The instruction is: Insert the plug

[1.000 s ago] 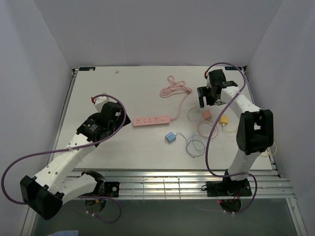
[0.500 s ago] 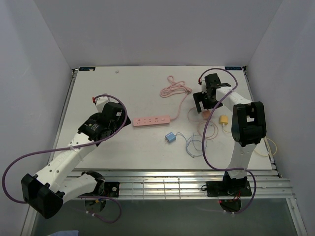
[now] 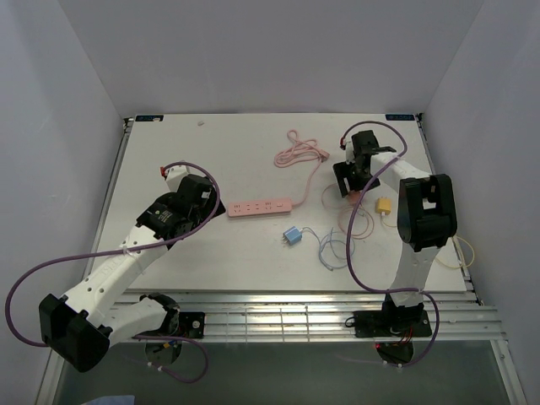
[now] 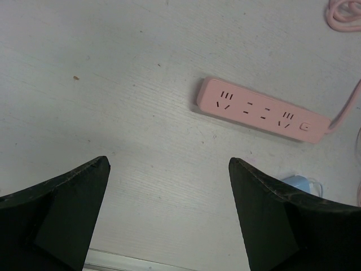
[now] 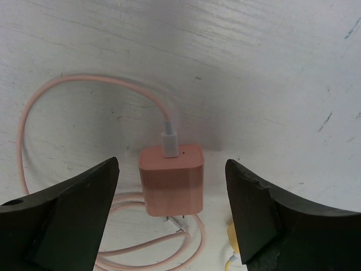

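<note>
Right wrist shows the right gripper (image 5: pixel 172 169), fingers apart and gripping nothing, flanking a small salmon-pink cube-shaped charger plug (image 5: pixel 171 183) that lies on the white tabletop (image 5: pixel 254 68) with a thin pink cable (image 5: pixel 34 124) looping from it. Left gripper (image 4: pixel 168 164) hangs spread wide and empty, a long pink plastic power strip (image 4: pixel 262 110) lying just ahead.
</note>
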`<state>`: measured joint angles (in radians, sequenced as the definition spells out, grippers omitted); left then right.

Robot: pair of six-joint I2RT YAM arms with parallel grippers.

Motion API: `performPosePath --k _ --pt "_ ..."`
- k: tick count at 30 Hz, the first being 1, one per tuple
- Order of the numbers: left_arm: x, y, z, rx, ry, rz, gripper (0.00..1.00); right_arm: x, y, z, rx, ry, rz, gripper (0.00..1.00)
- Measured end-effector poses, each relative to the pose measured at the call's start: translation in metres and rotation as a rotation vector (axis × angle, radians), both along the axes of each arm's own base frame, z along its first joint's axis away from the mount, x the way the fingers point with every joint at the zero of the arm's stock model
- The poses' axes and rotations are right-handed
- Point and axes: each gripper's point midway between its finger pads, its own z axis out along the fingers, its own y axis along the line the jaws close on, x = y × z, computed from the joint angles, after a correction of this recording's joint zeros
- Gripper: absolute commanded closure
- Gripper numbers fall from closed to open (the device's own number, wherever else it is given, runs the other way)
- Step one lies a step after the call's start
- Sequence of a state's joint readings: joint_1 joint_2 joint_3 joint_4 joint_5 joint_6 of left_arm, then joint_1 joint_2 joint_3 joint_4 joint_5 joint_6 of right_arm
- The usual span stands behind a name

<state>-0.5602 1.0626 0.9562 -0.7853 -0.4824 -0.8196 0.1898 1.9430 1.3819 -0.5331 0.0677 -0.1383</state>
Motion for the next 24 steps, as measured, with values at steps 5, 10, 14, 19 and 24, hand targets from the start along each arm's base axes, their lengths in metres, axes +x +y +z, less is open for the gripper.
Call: performPosePath --k 5,10,14,19,24 --pt "0.000 0.000 0.000 0.000 0.000 0.000 0.02 -0.005 0.002 -0.007 0.015 0.011 0.008 0.27" --pt "0.000 0.000 0.000 0.000 0.000 0.000 0.02 -0.007 0.004 -0.010 0.028 0.016 0.013 0.28" --pt "0.000 0.000 0.000 0.000 0.000 0.000 0.02 -0.006 0.004 -0.011 0.029 0.012 0.013 0.33" --pt "0.000 0.000 0.000 0.000 0.000 0.000 0.02 -0.009 0.003 -0.015 0.026 0.016 0.006 0.47" --pt "0.000 0.000 0.000 0.000 0.000 0.000 0.02 -0.012 0.001 -0.014 0.020 0.004 -0.005 0.71"
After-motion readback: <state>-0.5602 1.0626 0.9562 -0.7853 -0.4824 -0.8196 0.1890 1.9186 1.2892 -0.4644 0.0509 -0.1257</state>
